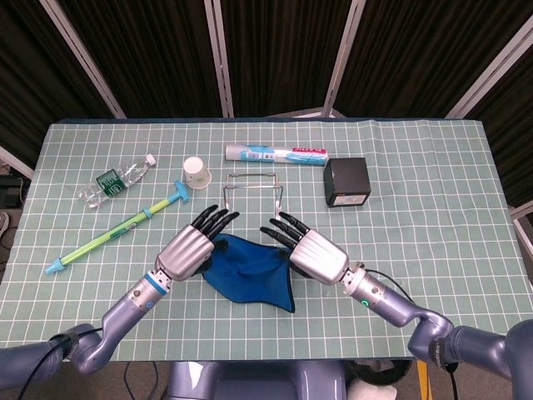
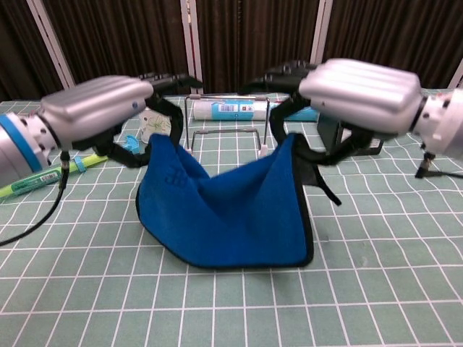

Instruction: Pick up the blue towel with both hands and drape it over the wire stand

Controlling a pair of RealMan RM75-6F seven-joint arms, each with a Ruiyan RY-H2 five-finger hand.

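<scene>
The blue towel [image 1: 250, 271] [image 2: 224, 202] hangs in the air, sagging between my two hands. My left hand [image 1: 191, 248] [image 2: 101, 108] grips its left top corner. Its right top corner is held by my right hand [image 1: 310, 250] [image 2: 358, 90]. Just beyond the hands, the wire stand [image 1: 252, 197] [image 2: 226, 137] sits upright on the table with nothing on it. The towel's lower edge hangs near the tabletop in the chest view.
On the checked tablecloth [image 1: 433, 208] lie a paper cup [image 1: 197, 173], a water bottle [image 1: 117, 180], a green and blue stick [image 1: 117, 232], a tube-shaped pack [image 1: 276, 154] behind the stand, and a black box [image 1: 346, 182] to its right.
</scene>
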